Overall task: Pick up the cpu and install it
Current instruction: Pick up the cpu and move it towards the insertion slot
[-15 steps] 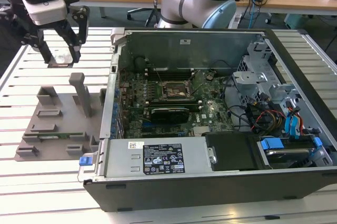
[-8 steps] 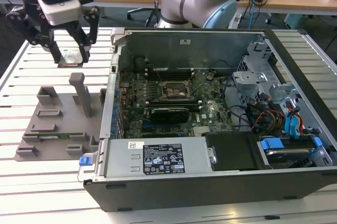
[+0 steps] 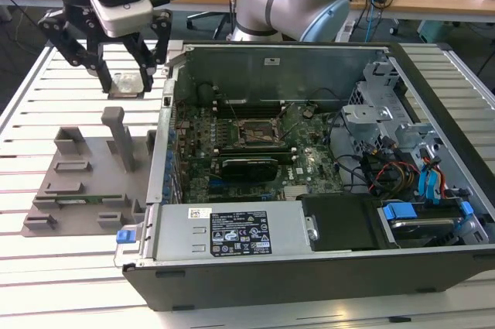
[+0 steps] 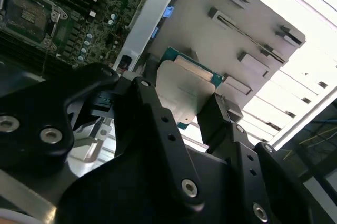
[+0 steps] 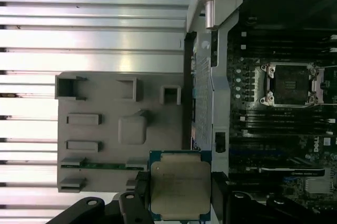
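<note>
Upper left of the exterior view, the gripper (image 3: 128, 85) clamps the cpu (image 3: 125, 80) level, probably to seat it flat.

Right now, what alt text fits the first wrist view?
The end effector grips the cpu, with a grey parts tray on a slatted table behind it. Alongside, the open computer case shows the empty socket.

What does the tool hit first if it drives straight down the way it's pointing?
Likely the grey tray, near its edge beside the computer case. The tool, shut on the chip, points down over that edge. Depth is unclear, so it could meet the slatted table instead.
</note>
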Tool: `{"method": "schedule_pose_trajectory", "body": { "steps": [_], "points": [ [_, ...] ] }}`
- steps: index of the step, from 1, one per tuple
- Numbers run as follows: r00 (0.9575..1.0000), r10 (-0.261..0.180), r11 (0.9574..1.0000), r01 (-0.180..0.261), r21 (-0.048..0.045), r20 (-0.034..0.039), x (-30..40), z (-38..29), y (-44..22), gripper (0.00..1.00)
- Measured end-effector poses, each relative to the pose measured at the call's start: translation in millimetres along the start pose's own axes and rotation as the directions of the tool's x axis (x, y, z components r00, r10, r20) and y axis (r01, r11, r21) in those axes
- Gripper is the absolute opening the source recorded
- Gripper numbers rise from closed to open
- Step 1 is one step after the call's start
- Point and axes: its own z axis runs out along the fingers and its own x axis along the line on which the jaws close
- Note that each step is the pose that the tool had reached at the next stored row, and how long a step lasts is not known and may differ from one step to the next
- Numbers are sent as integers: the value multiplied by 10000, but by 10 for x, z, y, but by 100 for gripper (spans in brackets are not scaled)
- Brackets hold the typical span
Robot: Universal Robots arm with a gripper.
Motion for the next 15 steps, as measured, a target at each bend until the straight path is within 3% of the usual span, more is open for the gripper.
{"method": "schedule_pose_trajectory", "body": {
  "steps": [15],
  "points": [
    [10000,-1,10000,1,-1,-16,-310,16,-1,55]
  ]
}}
